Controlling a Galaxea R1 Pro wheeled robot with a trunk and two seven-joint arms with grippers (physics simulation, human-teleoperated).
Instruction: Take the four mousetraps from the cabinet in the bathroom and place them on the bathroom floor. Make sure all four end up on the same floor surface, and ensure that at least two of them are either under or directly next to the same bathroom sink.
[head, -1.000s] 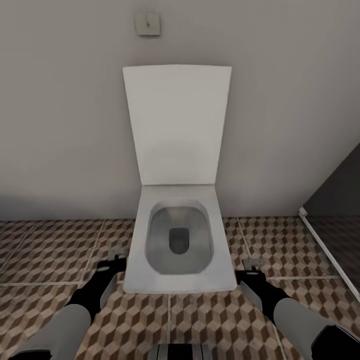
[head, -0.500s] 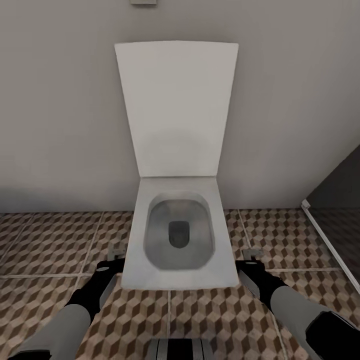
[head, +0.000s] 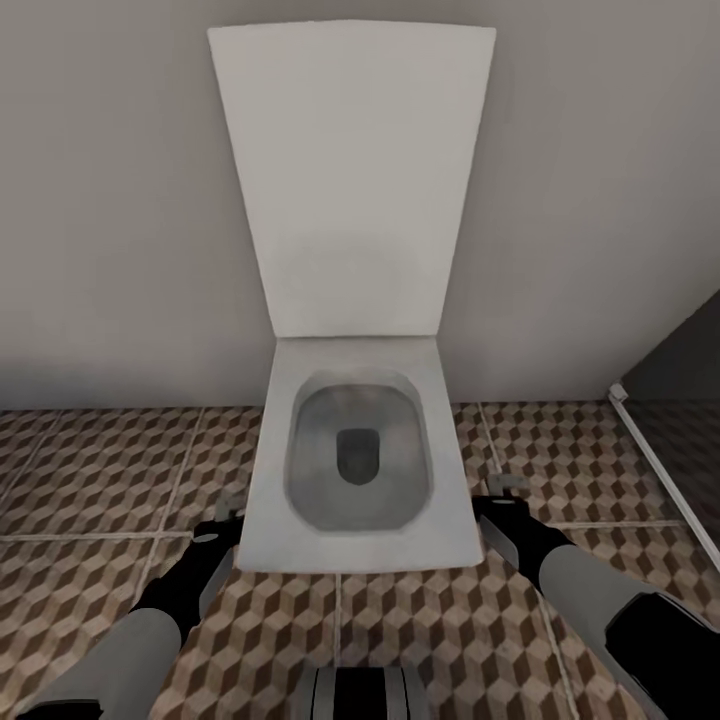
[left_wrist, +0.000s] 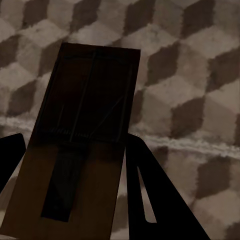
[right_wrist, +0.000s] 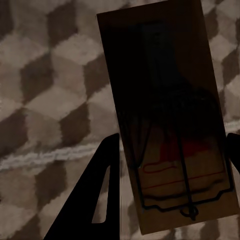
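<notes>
My left gripper (head: 224, 527) hangs low over the bathroom floor (head: 100, 470), left of a toilet, and is shut on a mousetrap (left_wrist: 80, 150): a dark brown wooden base with thin wire parts, sticking out past the black fingers (left_wrist: 145, 185). My right gripper (head: 502, 508) hangs at the toilet's right side, shut on a second mousetrap (right_wrist: 170, 115) with red print on its base. Each trap's pale tip pokes out at the gripper ends, the left mousetrap (head: 228, 508) and the right mousetrap (head: 508, 484). Cube-patterned tiles lie beneath both. The cabinet and the other traps are out of view.
A white toilet (head: 270, 500) with its lid (head: 350, 170) raised stands straight ahead against a grey wall (head: 100, 200), between my two arms. At the right a pale threshold strip (head: 660, 470) borders the darker shower floor (head: 695, 440). My base (head: 365, 695) shows at the bottom.
The whole picture has shifted: the toilet looms larger and the wall plate above it has left the top edge, so the camera moved closer. Both grippers keep their traps.
</notes>
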